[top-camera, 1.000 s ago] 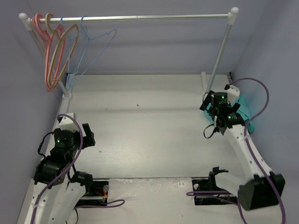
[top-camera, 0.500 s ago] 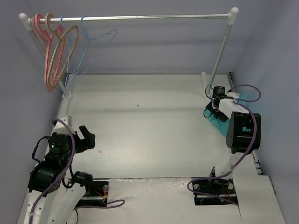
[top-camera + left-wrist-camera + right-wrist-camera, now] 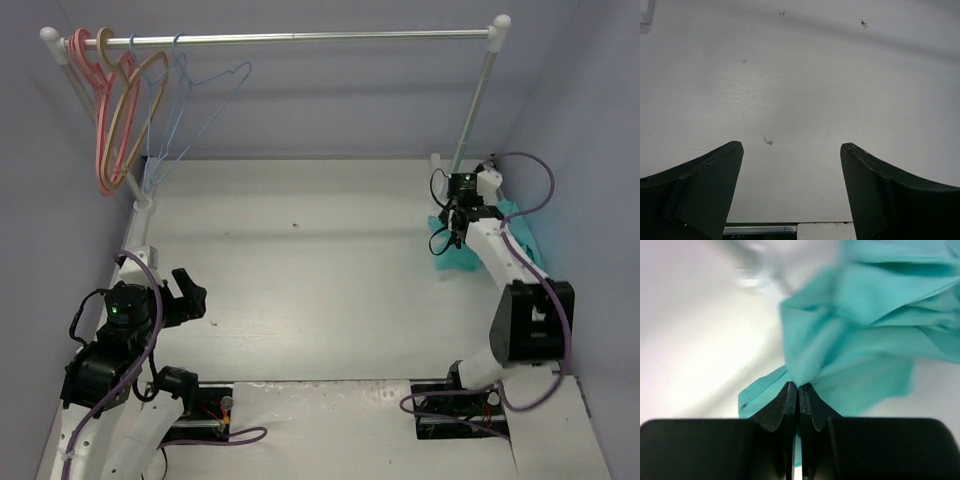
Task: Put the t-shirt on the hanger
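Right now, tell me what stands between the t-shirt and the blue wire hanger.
Nothing visible does. The right fingers are shut on the t-shirt at the table's right side; the hanger hangs left on the rail, bare table between.

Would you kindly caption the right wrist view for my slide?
Right tool shut on a fold of the crumpled teal t-shirt, white table behind.

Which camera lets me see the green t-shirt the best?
The right wrist view: the t-shirt fills much of the picture, folds and hem clear, pinched in the right gripper. The top view shows a small teal bunch partly behind the right arm. The left wrist view shows none of it, just table and the open left gripper.
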You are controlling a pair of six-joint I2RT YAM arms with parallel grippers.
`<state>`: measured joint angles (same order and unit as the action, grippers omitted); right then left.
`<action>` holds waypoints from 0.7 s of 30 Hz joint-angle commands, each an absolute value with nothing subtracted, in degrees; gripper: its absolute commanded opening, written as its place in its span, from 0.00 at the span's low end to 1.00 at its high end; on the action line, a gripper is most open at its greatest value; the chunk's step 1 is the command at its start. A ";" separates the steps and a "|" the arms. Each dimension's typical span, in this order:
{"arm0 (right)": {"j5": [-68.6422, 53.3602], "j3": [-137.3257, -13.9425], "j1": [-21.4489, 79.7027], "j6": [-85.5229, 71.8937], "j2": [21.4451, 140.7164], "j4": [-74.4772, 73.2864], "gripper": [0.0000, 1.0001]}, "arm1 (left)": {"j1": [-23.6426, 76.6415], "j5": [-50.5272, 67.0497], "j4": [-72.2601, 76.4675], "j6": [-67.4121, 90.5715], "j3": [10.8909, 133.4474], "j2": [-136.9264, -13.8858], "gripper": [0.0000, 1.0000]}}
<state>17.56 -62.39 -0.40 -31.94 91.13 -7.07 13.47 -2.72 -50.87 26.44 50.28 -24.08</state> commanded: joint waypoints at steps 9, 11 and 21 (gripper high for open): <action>-20.79 -81.19 21.88 -14.52 68.03 -5.97 0.00 | 13.27 -0.53 -42.28 27.42 56.42 -30.06 0.80; -29.48 -82.09 22.76 -13.19 66.63 -6.94 0.03 | 13.36 -0.35 -41.93 27.86 57.04 -30.41 0.80; -9.35 -69.62 22.85 -11.51 57.66 -24.42 0.80 | 13.27 4.39 -42.36 32.07 55.37 -30.76 0.80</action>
